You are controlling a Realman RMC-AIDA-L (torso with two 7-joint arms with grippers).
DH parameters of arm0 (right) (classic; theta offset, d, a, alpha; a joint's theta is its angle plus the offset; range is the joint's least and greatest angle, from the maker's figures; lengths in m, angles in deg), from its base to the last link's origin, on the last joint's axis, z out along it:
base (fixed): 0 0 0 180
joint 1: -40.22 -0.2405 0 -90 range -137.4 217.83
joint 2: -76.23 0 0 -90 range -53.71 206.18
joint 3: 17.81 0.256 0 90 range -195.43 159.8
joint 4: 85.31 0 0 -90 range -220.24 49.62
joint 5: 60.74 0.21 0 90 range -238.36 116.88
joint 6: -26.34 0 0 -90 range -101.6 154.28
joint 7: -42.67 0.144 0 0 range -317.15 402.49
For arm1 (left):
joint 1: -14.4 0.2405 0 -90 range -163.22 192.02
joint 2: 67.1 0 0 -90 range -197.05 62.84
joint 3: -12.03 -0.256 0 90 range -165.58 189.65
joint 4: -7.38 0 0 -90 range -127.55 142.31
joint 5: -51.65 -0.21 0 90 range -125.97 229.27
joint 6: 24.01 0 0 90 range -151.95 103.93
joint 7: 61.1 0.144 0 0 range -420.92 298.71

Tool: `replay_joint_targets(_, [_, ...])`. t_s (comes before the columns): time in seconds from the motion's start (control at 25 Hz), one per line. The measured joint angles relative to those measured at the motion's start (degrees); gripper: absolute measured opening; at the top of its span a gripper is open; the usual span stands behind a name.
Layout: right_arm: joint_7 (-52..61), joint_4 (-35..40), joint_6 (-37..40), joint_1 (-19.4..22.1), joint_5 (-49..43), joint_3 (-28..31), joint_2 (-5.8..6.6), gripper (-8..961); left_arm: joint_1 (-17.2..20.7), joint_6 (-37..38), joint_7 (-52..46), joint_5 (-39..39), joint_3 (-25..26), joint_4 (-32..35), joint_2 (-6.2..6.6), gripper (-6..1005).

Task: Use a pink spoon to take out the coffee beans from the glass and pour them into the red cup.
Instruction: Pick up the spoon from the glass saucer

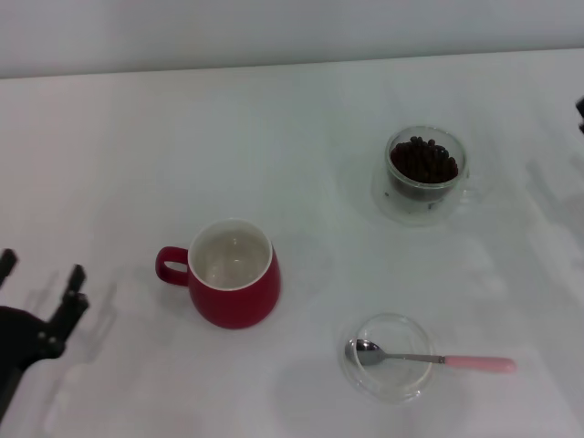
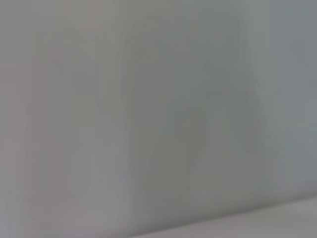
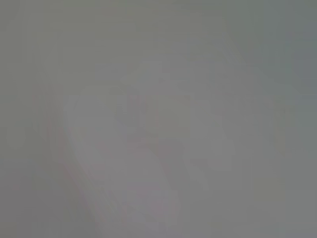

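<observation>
Nearest the head camera: one low clear dish on the white table, with the one pink spoon laid across it, bowl inside, handle sticking out over the rim toward the right. Beside it to the left, one red cup, upright, white inside bare. Farther back on the right, one glass heaped with coffee beans. Nothing between these. Left gripper low at the left edge, fingers parted, holding nothing. Right gripper: only a dark sliver at the right edge, state impossible to tell.
</observation>
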Motion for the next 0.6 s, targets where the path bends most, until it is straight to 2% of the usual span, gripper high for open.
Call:
replay_joint_targets(0.24, [4.2,-2.9,4.7,5.5,0.0,-3.4,0.29,817,0.3,4.2,-7.5,4.3,0.0,-3.6,0.14,800])
replay_joint_targets(0.48, [10.9,-2.0,13.3,10.6,-0.1,-11.4,0.76,775,-0.5,4.5,-9.3,8.2,0.0,-3.8,0.16,800])
replay_joint_targets(0.6, [15.8,-0.5,15.0,12.9,-0.1,-15.8,1.1,754,-0.9,4.5,-9.3,9.5,0.0,-3.8,0.17,800])
